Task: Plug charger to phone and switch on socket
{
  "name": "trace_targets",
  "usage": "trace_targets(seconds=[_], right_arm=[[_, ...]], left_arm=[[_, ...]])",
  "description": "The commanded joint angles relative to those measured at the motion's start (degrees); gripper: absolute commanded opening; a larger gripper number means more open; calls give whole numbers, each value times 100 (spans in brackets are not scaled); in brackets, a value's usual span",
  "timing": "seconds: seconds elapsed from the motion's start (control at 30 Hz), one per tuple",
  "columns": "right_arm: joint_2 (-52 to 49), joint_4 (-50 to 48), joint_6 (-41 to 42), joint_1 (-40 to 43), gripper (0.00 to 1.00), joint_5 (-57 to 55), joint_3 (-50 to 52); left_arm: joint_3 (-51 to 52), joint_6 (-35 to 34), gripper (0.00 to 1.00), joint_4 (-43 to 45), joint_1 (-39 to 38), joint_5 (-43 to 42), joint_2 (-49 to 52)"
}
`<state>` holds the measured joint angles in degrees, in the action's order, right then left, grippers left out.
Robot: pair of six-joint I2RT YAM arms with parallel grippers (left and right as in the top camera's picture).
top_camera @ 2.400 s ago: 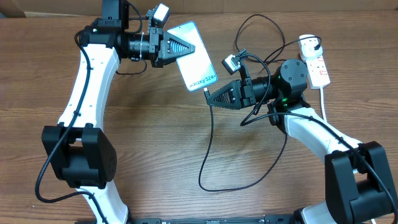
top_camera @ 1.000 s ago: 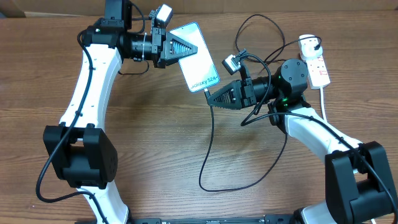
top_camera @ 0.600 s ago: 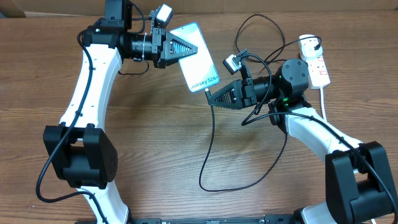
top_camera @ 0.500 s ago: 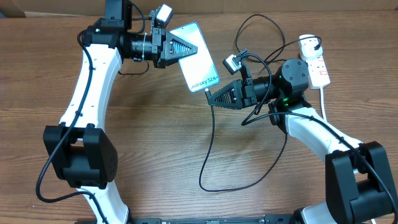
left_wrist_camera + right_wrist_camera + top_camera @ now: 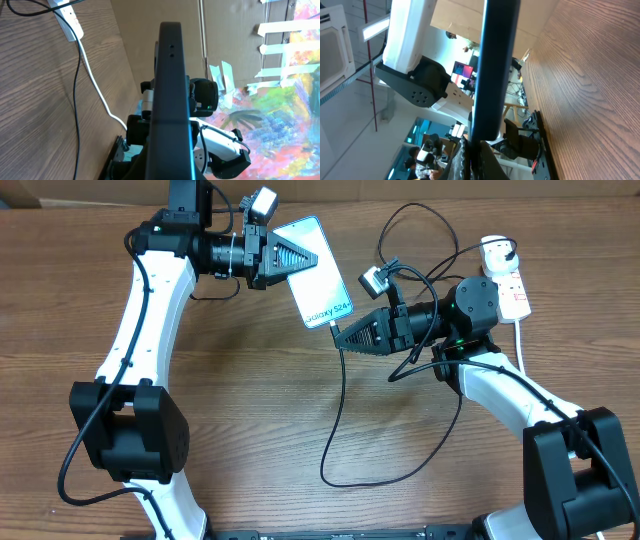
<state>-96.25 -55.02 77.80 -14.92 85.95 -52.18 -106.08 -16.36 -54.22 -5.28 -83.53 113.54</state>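
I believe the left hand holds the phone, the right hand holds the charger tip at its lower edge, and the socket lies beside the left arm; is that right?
Not quite: the overhead view shows the socket beside the right arm. The left hand does hold the phone, and the right hand the charger tip at its lower edge.

The slim rectangular smartphone (image 5: 320,285) has a light blue-teal screen with dark lettering. Right of it, the white plastic socket block (image 5: 512,292) carries red marks; below it, the thin black charger cable (image 5: 341,385) crosses the brown wood-grain table (image 5: 250,430)
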Motion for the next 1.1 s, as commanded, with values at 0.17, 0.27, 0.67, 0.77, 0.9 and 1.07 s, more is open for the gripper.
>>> trace_targets(seconds=[0.17,0.27,0.67,0.77,0.9,1.07], right_arm=[[131,13,22,42,4,-35,-157],[131,24,22,42,4,-35,-157],[131,24,24,42,4,-37,-157],[131,24,24,42,4,-39,-157],[131,24,24,42,4,-52,-157],[131,33,26,42,4,-109,-157]], left_arm=[[-7,-186,4,9,-26,-170,-35],[-7,-190,4,9,-26,-175,-35],[-7,-190,4,9,-26,-205,-35],[-7,-188,4,9,-26,-205,-35],[-7,-184,4,9,-28,-205,-35],[-7,-179,4,9,-28,-210,-35]])
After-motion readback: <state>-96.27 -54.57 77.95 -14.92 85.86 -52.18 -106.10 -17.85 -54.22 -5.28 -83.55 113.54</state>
